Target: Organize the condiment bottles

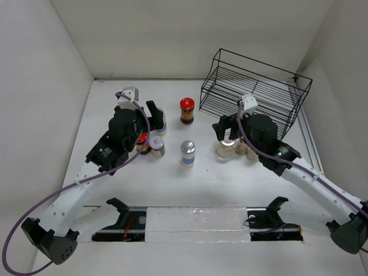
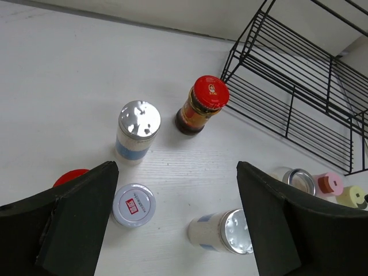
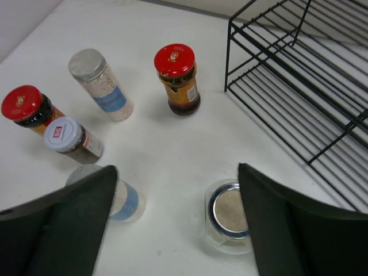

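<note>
We list, on the white table [image 1: 172,184]: red-lidded amber jar [image 2: 202,104], upright near the wire rack [image 2: 299,86]; second red-lidded jar [image 3: 26,109] beside the white-lidded jar [image 3: 66,138], red label unreadable; two blue-banded silver-lidded bottles [image 2: 136,129]; wide clear jar [image 3: 229,215] by the pink-capped bottle [image 2: 329,184]; left gripper [image 2: 175,190] and right gripper [image 3: 177,178], fingers apart, holding nothing.

Bright, even light falls from overhead, leaving the white worktop [image 1: 201,184] nearly washed out. Shadows are short and soft, pooled just beside each jar. The top of the silver-lidded jar [image 2: 137,135] shows mottled glare, and a clear strip [image 1: 195,217] along the near edge glints. The right wrist view is slightly soft; the fingers [image 3: 63,230] of the right gripper [image 3: 177,175] are blurred, featureless black.
</note>
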`<act>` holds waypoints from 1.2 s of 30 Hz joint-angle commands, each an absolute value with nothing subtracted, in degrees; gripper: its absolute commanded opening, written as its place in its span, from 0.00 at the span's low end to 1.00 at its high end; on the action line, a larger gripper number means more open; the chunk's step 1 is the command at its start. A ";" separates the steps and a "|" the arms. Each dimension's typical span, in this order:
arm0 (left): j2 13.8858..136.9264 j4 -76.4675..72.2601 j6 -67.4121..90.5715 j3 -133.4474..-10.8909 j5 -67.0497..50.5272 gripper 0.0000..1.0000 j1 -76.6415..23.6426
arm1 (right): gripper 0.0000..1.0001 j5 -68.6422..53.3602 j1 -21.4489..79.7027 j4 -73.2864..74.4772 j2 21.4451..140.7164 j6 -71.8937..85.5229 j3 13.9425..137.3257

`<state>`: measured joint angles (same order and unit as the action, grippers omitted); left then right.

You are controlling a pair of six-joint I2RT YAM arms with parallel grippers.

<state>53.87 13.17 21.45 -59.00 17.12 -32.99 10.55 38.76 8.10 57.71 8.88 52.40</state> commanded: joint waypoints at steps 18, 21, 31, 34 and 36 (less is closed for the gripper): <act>45.70 6.33 19.25 -54.84 22.58 0.15 -32.87 | 0.81 1.15 48.86 22.92 62.75 7.03 62.05; 45.18 5.81 19.25 -53.44 22.59 0.62 -32.87 | 0.97 -2.54 49.66 24.69 65.82 7.03 62.05; 44.65 5.18 19.78 -52.29 21.88 0.80 -32.87 | 1.00 2.02 53.09 17.05 79.52 7.12 64.42; 45.35 5.80 19.78 -52.82 20.75 0.80 -32.87 | 1.00 -0.53 53.09 15.56 82.87 6.50 65.13; 44.74 5.01 19.78 -52.30 20.74 0.80 -32.87 | 1.00 0.86 53.09 13.81 83.41 6.50 65.13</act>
<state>45.63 7.92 19.66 -52.86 21.17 -32.99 0.03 52.93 19.11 83.55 7.27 62.17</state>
